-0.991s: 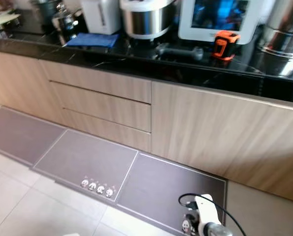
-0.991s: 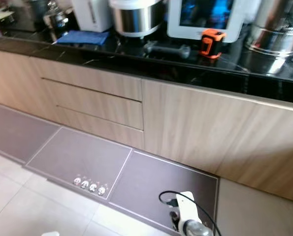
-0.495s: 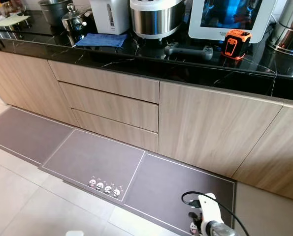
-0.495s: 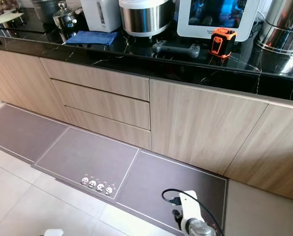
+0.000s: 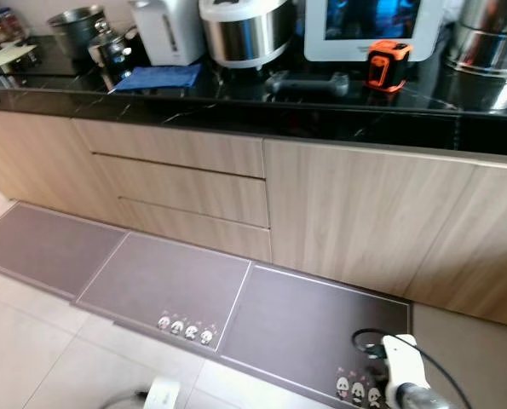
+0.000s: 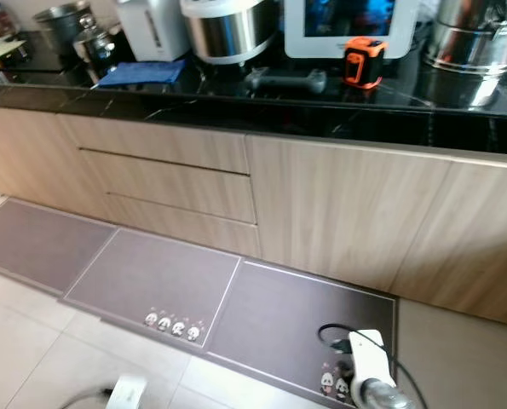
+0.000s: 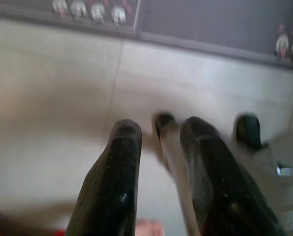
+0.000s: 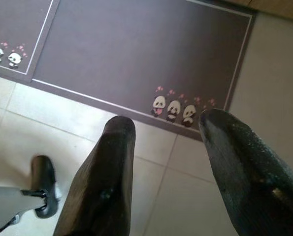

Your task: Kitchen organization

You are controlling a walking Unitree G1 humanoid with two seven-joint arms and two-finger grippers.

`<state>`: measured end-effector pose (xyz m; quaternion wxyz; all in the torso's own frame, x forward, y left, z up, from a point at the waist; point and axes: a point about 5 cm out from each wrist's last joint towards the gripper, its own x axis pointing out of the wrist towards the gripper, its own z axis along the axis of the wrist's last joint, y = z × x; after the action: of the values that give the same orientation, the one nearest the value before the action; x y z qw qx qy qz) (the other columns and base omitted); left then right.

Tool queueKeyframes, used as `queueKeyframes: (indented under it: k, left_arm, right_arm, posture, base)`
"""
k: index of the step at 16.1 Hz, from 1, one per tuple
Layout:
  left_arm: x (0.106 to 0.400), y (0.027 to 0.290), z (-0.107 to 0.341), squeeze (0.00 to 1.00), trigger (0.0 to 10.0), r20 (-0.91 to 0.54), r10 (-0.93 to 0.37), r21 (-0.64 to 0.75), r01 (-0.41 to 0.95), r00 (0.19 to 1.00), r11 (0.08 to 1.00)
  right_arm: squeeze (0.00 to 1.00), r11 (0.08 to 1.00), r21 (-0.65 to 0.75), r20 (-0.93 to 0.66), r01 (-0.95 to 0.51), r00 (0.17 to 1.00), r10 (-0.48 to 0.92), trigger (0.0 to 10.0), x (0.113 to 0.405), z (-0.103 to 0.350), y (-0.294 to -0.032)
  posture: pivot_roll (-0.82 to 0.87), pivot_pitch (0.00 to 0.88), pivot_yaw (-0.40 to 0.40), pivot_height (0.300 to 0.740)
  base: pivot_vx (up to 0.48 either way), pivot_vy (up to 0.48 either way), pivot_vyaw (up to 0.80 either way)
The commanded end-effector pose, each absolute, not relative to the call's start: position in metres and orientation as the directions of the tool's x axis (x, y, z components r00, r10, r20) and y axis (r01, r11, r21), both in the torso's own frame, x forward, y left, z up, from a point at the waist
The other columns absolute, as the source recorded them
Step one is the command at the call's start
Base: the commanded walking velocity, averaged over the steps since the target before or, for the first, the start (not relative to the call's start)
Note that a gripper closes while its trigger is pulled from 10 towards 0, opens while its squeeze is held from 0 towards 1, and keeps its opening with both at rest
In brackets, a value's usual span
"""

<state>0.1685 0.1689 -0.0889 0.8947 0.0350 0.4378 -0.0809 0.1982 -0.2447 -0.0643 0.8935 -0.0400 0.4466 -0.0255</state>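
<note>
— How are the claws held at this point?

— Both hang low over the floor, with nothing grasped. The right claw (image 8: 166, 172) is spread wide above the mat (image 8: 136, 54), just by the panda print (image 8: 173, 108); the left claw (image 7: 158, 172) has its fingers a little parted over bare tile (image 7: 48, 113).

— And what is to be tidied?

— It is all well above and ahead of the claws, on the desk (image 5: 338, 119): a blue cloth (image 5: 158, 77), a pot (image 5: 112, 49), a kettle (image 5: 168, 30), a cooker (image 5: 246, 30), a dark handle-like item (image 5: 308, 83) and an orange device (image 5: 383, 66). Which one is meant cannot be told.

— What could go wrong?

— A foot could be caught on the mat's edge during the approach. The desk is crowded — a raised arm could knock the orange device or the cooker if it is swung in blind. The glossy black top may also mislead depth judgement.
</note>
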Motion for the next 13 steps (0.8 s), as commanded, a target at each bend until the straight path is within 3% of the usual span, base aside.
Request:
queueKeyframes:
  k: [1, 3, 6, 8, 13]
  left_arm:
    - [0.185, 0.177, -0.081, 0.0, 10.0, -0.775, -0.094, 0.014, 0.167, 0.625, 0.986]
    - [0.18, 0.182, -0.083, 0.0, 10.0, -0.787, -0.105, 0.054, 0.239, 0.607, 0.97]
    - [0.189, 0.199, -0.077, 0.0, 10.0, -0.773, -0.014, 0.073, 0.111, 0.634, 0.991]
    - [0.185, 0.2, -0.079, 0.0, 10.0, -0.766, 0.028, 0.055, 0.023, 0.642, 0.998]
    - [0.173, 0.202, -0.084, 0.0, 10.0, -0.775, 0.045, 0.049, -0.012, 0.63, 0.999]
  right_arm:
    - [0.0, 0.996, -0.091, -0.779, 0.012, 0.622, -0.079, 10.0, 0.204, -0.061, -0.244]
    - [0.0, 0.996, -0.076, -0.768, 0.055, 0.633, -0.094, 10.0, 0.206, -0.061, -0.241]
    - [0.0, 0.996, -0.082, -0.765, -0.022, 0.643, -0.049, 10.0, 0.214, -0.06, -0.225]
    - [0.0, 0.996, -0.094, -0.76, -0.005, 0.646, -0.068, 10.0, 0.213, -0.06, -0.227]
    - [0.0, 0.994, -0.102, -0.746, 0.044, 0.658, -0.105, 10.0, 0.212, -0.06, -0.232]
  posture:
    - [-0.23, 0.0, 0.171, 0.74]
    - [-0.24, 0.0, 0.149, 0.74]
    - [-0.19, 0.0, 0.056, 0.74]
    - [-0.16, 0.0, 0.061, 0.74]
    - [-0.12, 0.0, 0.059, 0.74]
  base:
    - [0.0, 0.0, 0.0]
    - [0.0, 0.0, 0.0]
    - [0.0, 0.0, 0.0]
    - [0.0, 0.0, 0.0]
    - [0.0, 0.0, 0.0]
